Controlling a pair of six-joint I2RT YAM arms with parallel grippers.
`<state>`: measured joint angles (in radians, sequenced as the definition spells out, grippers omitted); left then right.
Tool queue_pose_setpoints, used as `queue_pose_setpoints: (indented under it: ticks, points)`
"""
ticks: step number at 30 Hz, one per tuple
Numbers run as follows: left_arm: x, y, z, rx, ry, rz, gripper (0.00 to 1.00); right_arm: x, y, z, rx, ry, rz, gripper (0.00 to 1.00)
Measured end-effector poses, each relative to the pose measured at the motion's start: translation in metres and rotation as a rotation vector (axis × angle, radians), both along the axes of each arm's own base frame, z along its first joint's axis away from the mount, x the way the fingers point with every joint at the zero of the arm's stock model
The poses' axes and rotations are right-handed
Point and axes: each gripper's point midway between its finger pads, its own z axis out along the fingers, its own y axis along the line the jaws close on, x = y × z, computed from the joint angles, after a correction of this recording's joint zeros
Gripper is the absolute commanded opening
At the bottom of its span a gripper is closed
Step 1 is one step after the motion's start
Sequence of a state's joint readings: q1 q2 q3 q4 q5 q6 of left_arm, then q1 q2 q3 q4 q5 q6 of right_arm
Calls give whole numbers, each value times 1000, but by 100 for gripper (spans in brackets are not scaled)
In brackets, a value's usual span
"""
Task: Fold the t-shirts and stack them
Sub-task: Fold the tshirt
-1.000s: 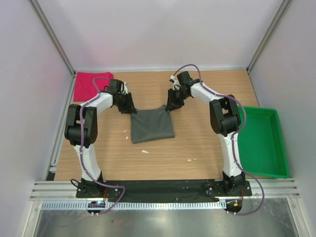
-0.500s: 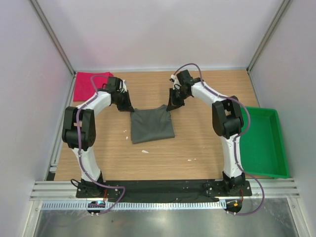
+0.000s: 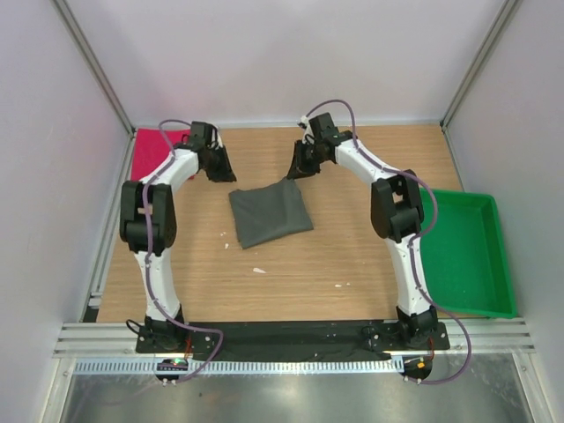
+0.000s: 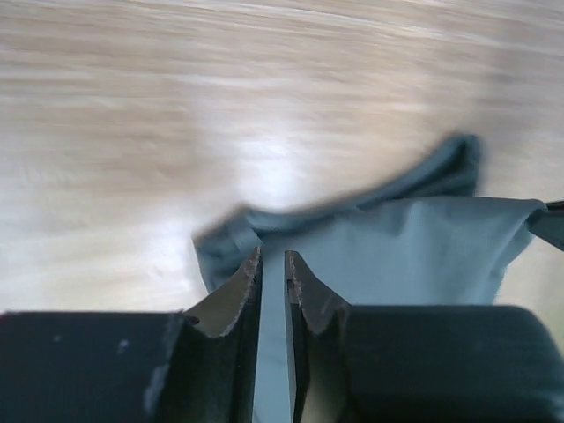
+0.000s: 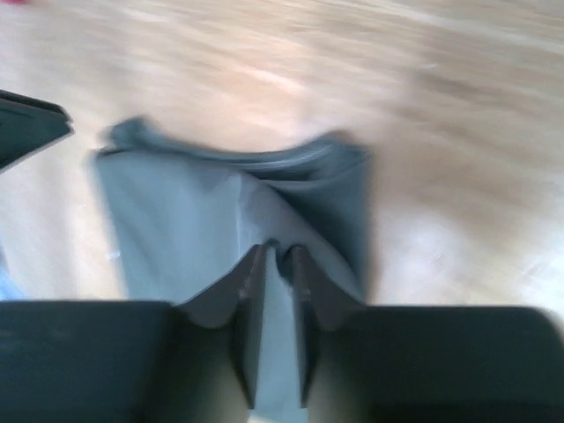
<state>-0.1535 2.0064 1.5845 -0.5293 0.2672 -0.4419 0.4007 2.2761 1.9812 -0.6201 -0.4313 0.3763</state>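
Wooden table (image 3: pixel 352 247) bears rumpled grey t-shirt (image 3: pixel 269 211); left pincer (image 4: pixel 272 257), right pincer (image 5: pixel 275 251) barely parted.

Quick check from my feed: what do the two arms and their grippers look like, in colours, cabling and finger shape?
Both match: white tubular links on the left arm and right arm, bulky black joint housings and black bases. A purple cable loops along each. The left gripper and right gripper are black, with dark fingers tapering to points. No markings are legible.

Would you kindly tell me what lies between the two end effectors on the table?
The grey t-shirt, as the top external view shows.
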Motion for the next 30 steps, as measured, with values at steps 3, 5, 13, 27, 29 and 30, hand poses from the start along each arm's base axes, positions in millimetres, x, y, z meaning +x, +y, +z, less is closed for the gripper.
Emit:
queue_pose_setpoints:
  ticks: [3, 5, 13, 27, 29, 30]
  points:
    - [6, 11, -47, 52, 75, 29, 32, 11, -9, -42, -51, 30, -26, 36]
    - [-1, 17, -64, 74, 119, 44, 40, 12, -21, -64, -81, 64, -43, 43]
    - [-11, 35, -5, 140, -15, 60, 63, 23, -59, -55, -104, 18, -50, 60]
    - [-31, 9, -21, -24, 11, -9, 61, 14, -28, -36, 91, -6, 27, 51]
    - [-29, 7, -27, -35, 18, -8, 57, 15, -24, -35, 107, -5, 31, 48]
    - [-28, 6, -31, -37, 23, -8, 54, 18, -22, -35, 115, -7, 33, 47]
